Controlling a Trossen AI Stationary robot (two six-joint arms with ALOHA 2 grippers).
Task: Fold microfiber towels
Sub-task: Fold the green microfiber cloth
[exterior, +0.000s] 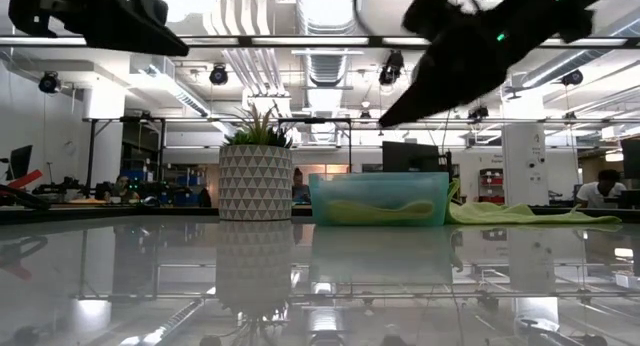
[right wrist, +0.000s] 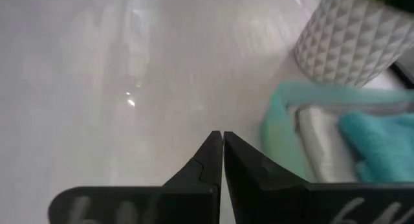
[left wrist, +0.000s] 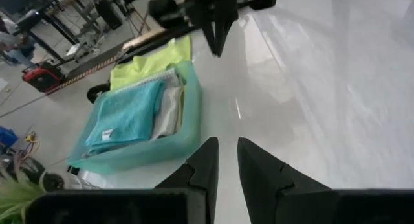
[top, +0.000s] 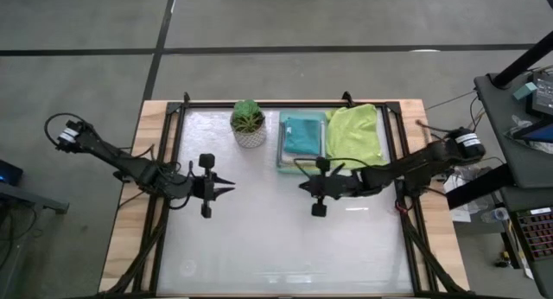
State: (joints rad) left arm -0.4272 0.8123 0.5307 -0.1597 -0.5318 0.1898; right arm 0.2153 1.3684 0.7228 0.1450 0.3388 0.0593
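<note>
Hovering empty over the bare table, the left gripper slightly parted at nine o'clock and the right gripper pressed together near centre risk snagging the tray when reaching the teal towel or the lime-green towel at one o'clock.

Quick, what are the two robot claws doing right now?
Left gripper: jaws slightly apart, holding nothing.
Right gripper: jaws shut, holding nothing.
</note>
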